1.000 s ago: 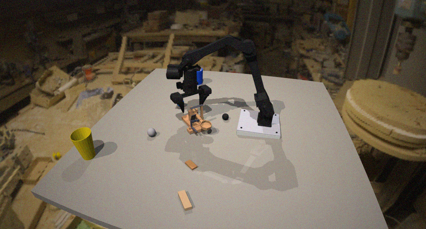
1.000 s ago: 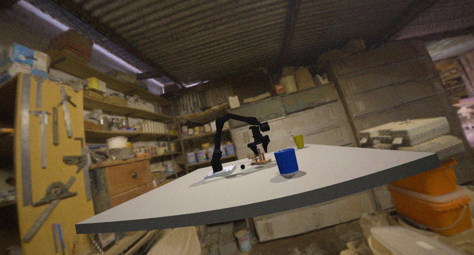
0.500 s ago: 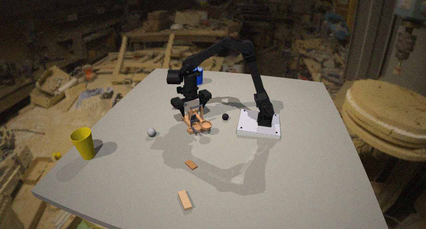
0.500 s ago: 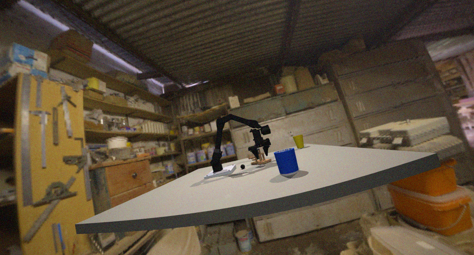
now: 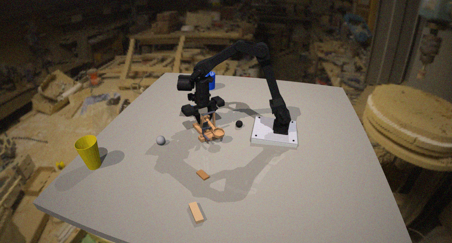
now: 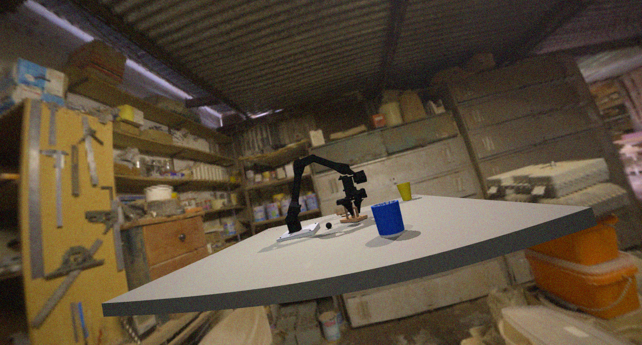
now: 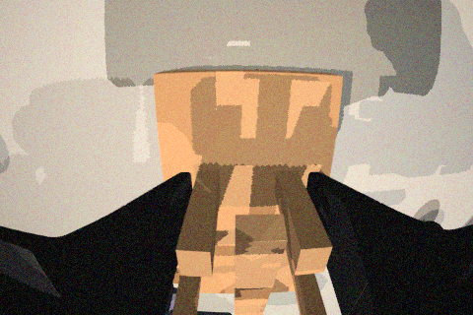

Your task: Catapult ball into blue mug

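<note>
Light: bright on my tabletop (image 5: 316, 178), the workshop around it dim.
Shadows: my arm throws hard-edged grey ones toward the near edge.
Grain: fine speckle in every view.
Edges: exterior view bends the tabletop rim; background soft.
</note>
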